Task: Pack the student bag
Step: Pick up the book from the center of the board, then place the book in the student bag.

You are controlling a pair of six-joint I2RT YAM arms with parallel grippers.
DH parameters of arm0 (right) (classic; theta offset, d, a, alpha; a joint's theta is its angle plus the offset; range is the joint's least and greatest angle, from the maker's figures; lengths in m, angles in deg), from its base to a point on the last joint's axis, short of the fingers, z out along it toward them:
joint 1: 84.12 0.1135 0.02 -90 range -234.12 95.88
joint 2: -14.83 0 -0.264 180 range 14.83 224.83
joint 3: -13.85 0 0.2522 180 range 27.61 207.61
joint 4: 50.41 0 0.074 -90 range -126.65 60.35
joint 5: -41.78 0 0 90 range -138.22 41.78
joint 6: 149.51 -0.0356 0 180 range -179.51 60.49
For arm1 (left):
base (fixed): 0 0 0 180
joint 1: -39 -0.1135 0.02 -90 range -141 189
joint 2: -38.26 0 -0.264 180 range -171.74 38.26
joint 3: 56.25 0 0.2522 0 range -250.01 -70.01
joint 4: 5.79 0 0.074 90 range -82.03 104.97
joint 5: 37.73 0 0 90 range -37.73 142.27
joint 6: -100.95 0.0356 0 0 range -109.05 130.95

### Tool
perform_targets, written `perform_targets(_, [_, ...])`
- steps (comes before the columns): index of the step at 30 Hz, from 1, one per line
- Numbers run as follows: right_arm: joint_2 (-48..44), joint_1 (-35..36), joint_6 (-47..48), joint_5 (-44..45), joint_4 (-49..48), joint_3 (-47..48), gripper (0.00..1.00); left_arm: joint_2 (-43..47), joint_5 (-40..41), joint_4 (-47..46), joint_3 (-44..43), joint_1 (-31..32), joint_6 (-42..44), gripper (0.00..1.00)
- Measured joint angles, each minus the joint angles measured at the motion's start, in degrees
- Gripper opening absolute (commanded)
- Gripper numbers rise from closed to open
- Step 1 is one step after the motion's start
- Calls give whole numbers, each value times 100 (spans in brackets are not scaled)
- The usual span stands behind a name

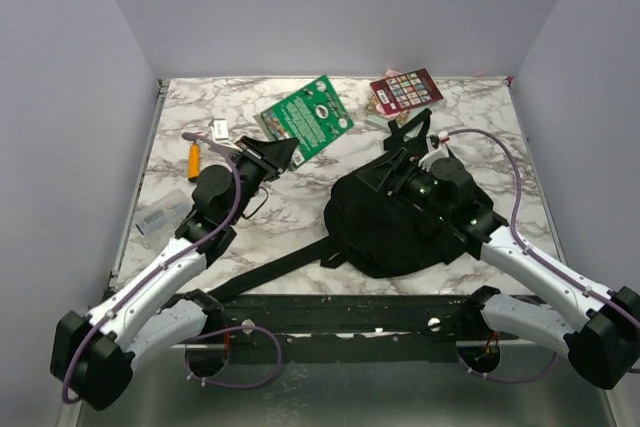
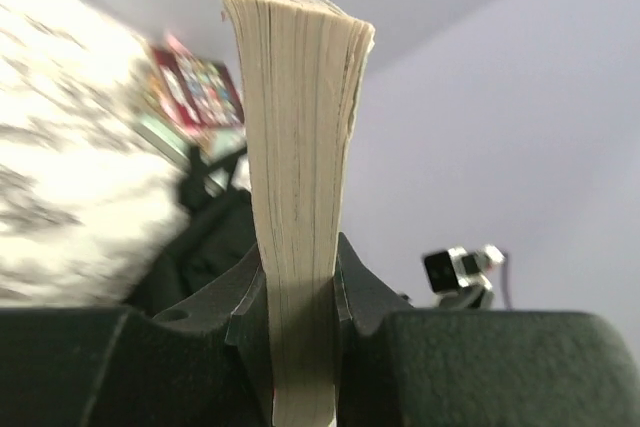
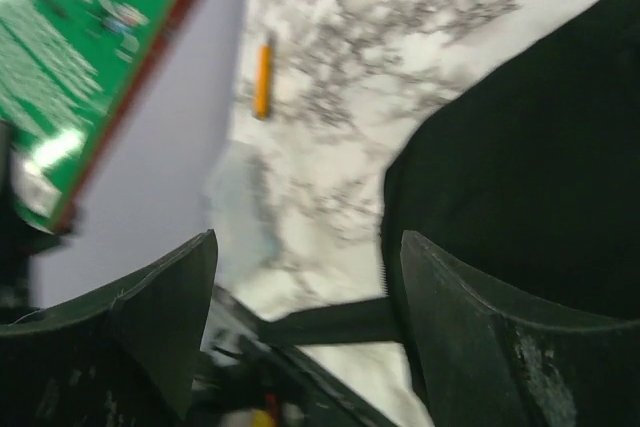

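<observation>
Where lilac walls (image 1: 330,7) enclose it — marbled tabletop (image 1: 480,117) under student bag (image 1: 385,232)

The right gripper (image 3: 305,247) is standing with its fingers spread, nothing lying between them. The student bag (image 3: 520,167) is bulking just beyond its right finger, a green book (image 3: 80,77) is showing at its upper left, and an orange pen (image 3: 262,80) is lying ahead on the marble counter (image 3: 400,37).
</observation>
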Motion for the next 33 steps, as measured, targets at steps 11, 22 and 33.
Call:
perform_targets(11, [1596,1211,3180,363,3012,2017,72,1827,1283,2994,-330,-264,1655,0])
perform_targets(22, [3067,1871,3864,1574,4461,2715,45,2256,942,4452,-387,-264,2168,0])
perform_targets(33, [3060,1875,3775,2243,5230,3075,1,2153,212,4730,-391,-264,2179,0])
